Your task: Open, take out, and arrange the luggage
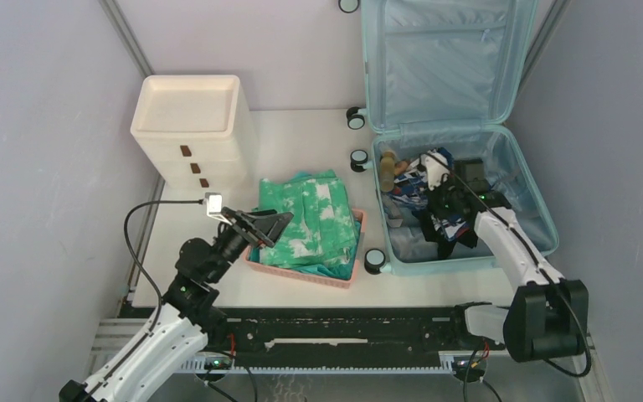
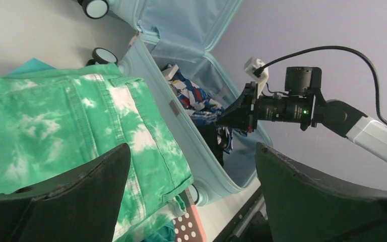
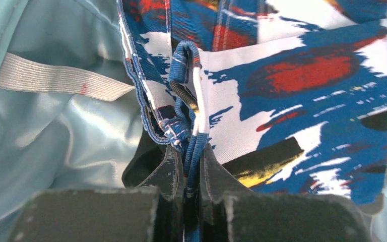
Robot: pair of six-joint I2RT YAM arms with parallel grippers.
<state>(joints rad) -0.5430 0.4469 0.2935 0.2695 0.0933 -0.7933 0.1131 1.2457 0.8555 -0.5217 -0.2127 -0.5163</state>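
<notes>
Luggage (image 1: 444, 59) lies open at 2 o'clock on the table (image 1: 301, 134), lid raised. Right fingers (image 3: 174, 166) are pinched tight on blue patterned cloth (image 3: 307, 75) inside it. Left fingers (image 2: 95, 176) are spread wide above green garment (image 1: 310, 209), at the luggage's 9 o'clock.

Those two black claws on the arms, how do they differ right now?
The left gripper stands wide open; the right gripper is pinched shut. The left gripper holds nothing, above the green tie-dye garment in the pink basket; the right gripper clamps a fold of blue patterned cloth. The left is outside the luggage, the right inside it. Both are dark two-finger claws.
</notes>
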